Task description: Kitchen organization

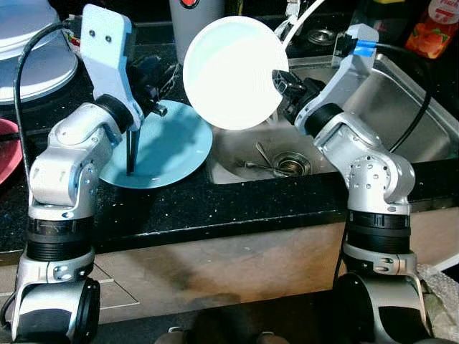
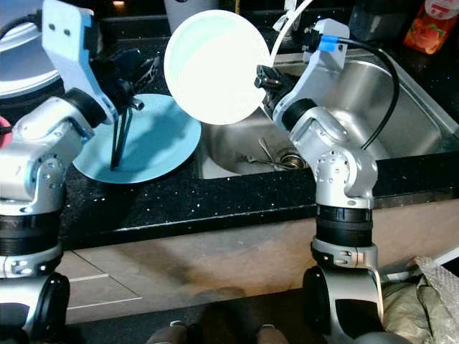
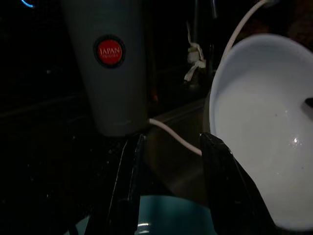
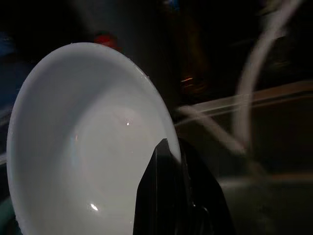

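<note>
A white bowl-like plate (image 1: 233, 72) hangs tilted on edge above the seam between counter and sink, its hollow facing me. My right gripper (image 1: 281, 84) is shut on its right rim; the wrist view shows the black fingers (image 4: 166, 191) clamped over the rim of the plate (image 4: 83, 147). A light blue plate (image 1: 168, 147) lies flat on the black counter. My left gripper (image 1: 130, 161) points sideways above the blue plate, open, with nothing between its fingers (image 3: 128, 186). The white plate (image 3: 264, 132) is just beside them.
The steel sink (image 1: 391, 93) holds loose cutlery (image 1: 267, 163) near the drain. A grey canister with a red label (image 3: 115, 73) stands behind the blue plate. White dishes (image 1: 29, 50) are stacked at the back left, a red plate (image 1: 6, 150) lies at the left edge, and a bottle (image 1: 434, 29) stands at the back right.
</note>
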Available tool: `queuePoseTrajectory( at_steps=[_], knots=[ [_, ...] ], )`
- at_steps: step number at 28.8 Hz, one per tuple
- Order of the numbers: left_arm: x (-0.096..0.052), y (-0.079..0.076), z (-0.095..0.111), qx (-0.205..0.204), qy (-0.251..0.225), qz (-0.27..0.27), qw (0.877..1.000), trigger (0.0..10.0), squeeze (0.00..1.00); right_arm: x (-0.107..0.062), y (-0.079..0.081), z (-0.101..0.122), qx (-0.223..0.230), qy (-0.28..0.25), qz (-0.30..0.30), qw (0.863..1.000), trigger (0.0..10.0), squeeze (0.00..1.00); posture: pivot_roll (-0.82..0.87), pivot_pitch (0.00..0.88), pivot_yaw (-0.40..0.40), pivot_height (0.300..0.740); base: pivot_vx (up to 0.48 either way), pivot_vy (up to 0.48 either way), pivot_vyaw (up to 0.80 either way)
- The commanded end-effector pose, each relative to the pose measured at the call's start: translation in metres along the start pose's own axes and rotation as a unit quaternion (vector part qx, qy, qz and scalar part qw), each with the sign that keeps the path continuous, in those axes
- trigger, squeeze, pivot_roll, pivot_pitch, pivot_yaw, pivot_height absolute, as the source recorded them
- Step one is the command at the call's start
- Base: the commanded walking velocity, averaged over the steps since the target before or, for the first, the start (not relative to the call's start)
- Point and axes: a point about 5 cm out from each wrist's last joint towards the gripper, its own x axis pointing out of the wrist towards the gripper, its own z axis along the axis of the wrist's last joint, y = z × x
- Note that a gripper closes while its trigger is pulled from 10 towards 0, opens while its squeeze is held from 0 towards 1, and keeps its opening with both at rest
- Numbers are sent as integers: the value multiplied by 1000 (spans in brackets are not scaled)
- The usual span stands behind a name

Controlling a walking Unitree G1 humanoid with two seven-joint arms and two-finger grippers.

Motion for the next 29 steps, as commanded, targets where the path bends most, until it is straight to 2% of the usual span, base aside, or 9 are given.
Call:
queuePoseTrajectory(
  at_steps=[1,6,12,13,14,19,25,26,29],
  knots=[
    [1,-8,-1,-1,-1,-29,1000,10000,0,-1,-20,8,-27,-36,-66,997,0,0,29,115,30,740,0,0,0],
    [3,-24,-5,3,2,-73,997,10000,0,-7,-46,12,-84,-64,-152,983,0,0,26,111,34,740,0,0,0],
    [5,-38,-9,3,9,-113,994,10000,0,-12,-60,5,-154,-52,-183,970,0,0,25,108,37,740,0,0,0],
    [5,-43,-11,14,15,-133,991,10000,0,-14,-63,1,-192,-46,-188,962,0,0,25,108,37,740,0,0,0],
    [5,-43,-11,14,15,-133,991,10000,0,-14,-63,1,-192,-46,-188,962,0,0,25,108,37,740,0,0,0],
    [4,-63,-23,48,44,-201,977,10000,0,-13,-57,-12,-295,-41,-162,941,0,0,22,110,36,740,0,0,0],
    [2,-74,-32,54,76,-230,969,10000,0,-11,-47,-23,-343,-31,-119,931,0,0,22,116,37,740,0,0,0],
    [0,-76,-37,63,92,-235,966,10000,0,-10,-41,-27,-353,-26,-100,930,2980,0,20,117,38,740,0,0,0],
    [-4,-75,-45,74,117,-238,961,10000,0,-8,-33,-34,-366,-15,-64,928,4078,0,19,119,38,740,0,0,0]
  ],
)
